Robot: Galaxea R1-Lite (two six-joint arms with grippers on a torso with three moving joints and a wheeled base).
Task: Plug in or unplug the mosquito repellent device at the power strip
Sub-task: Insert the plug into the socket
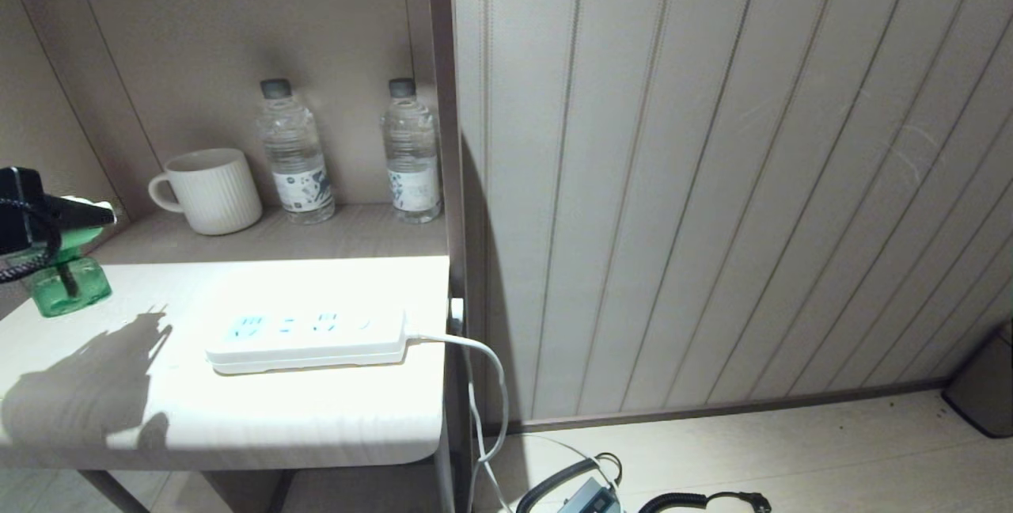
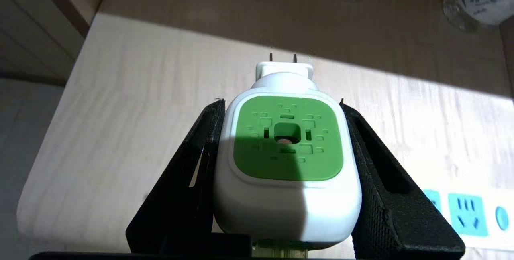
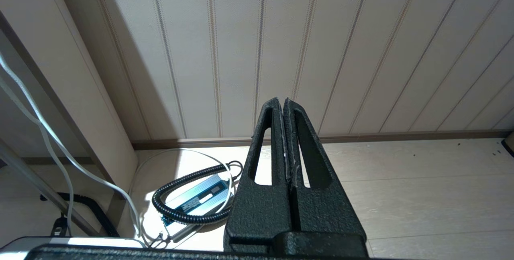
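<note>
My left gripper [image 1: 85, 216] is shut on the mosquito repellent device [image 1: 67, 285] at the far left of the head view, over the left end of the white tabletop [image 1: 237, 418]. The black fingers [image 2: 192, 171] clamp the two sides of its white cap with the green centre [image 2: 287, 139]. The green bottle hangs below the cap. Its two plug prongs [image 2: 283, 57] are bare and sit in no socket. The power strip [image 1: 309, 336] lies flat on the tabletop to the right of the device, apart from it; its blue outlets [image 2: 466, 212] show in the left wrist view. My right gripper [image 3: 282, 101] is shut and empty, well above the floor.
A white ribbed mug [image 1: 212, 190] and two clear water bottles [image 1: 294, 153] [image 1: 411, 150] stand on the shelf behind the table. The strip's white cable [image 1: 483, 362] drops off the table's right edge. A coiled black cable and a grey power adapter [image 3: 192, 200] lie on the floor by the panelled wall.
</note>
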